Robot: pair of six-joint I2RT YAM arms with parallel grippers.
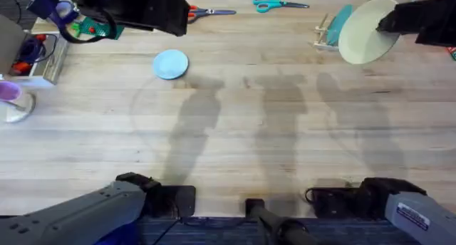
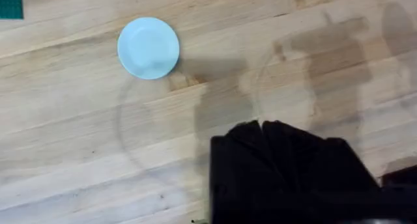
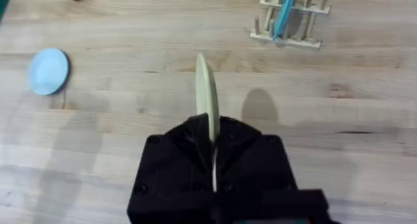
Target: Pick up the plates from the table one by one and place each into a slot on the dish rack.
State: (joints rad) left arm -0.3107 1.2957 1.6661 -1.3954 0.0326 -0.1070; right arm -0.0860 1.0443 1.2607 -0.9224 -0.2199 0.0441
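Note:
A light blue plate (image 1: 171,64) (image 2: 148,47) (image 3: 48,71) lies flat on the table (image 1: 235,131), left of centre toward the far side. My left gripper (image 2: 260,126) hangs shut and holding nothing above the table, apart from that plate. My right gripper (image 1: 390,21) (image 3: 210,129) is shut on a pale yellow-cream plate (image 1: 365,31) (image 3: 204,94), held on edge in the air just right of the dish rack (image 1: 326,34) (image 3: 290,25). A teal plate (image 1: 340,23) (image 3: 285,9) stands in one slot of the rack.
Blue-handled scissors (image 1: 274,3) and red-handled scissors (image 1: 210,12) lie along the far edge. A white box (image 1: 39,60) and a purple cup (image 1: 11,94) sit at the far left. The raised left arm (image 1: 135,6) shows dark over the far left.

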